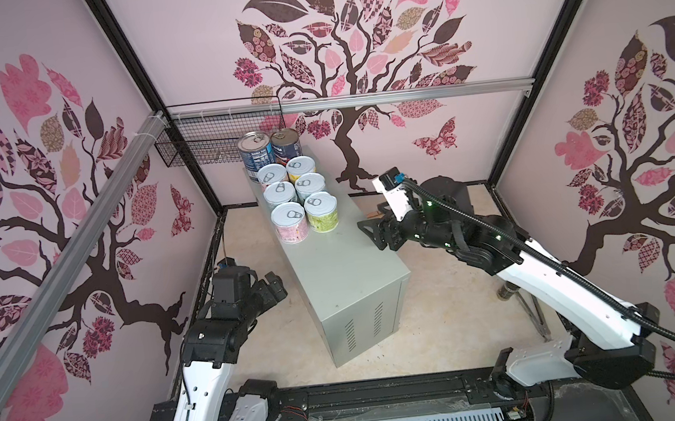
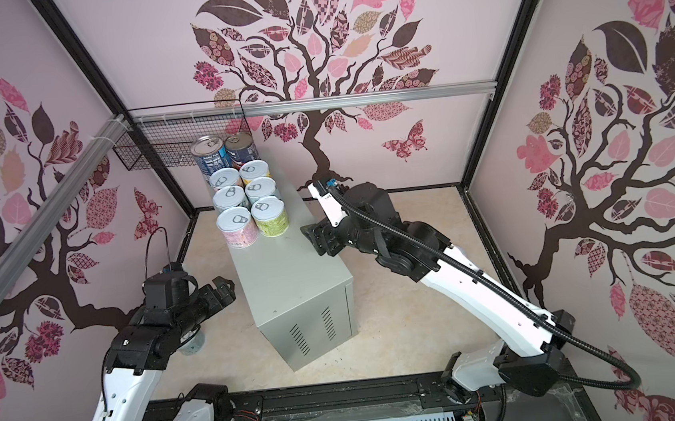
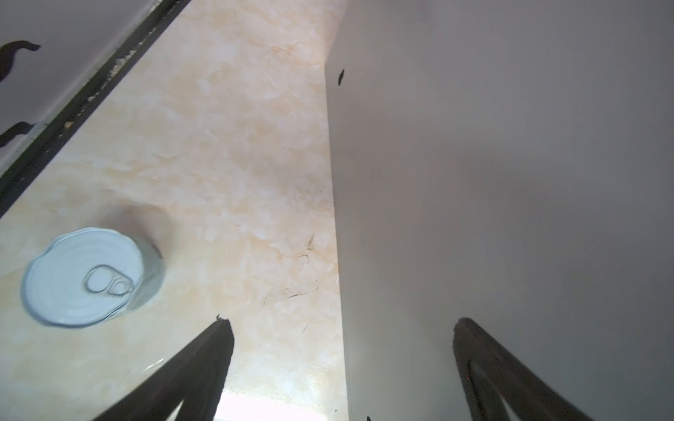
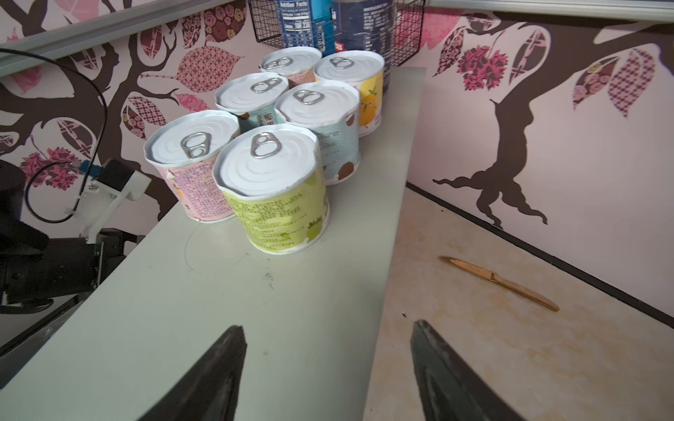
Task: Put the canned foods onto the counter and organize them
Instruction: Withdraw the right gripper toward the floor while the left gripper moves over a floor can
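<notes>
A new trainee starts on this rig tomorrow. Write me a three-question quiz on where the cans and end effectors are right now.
1. How many cans stand on the counter?
2. True or false: the right end effector is closed on a can.
3. The short can in the left wrist view stands: A on the counter; B on the floor; C on another can.

Key: 1. Eight: two tall, six short. 2. False: its jaws are apart with nothing between them. 3. B.
</notes>
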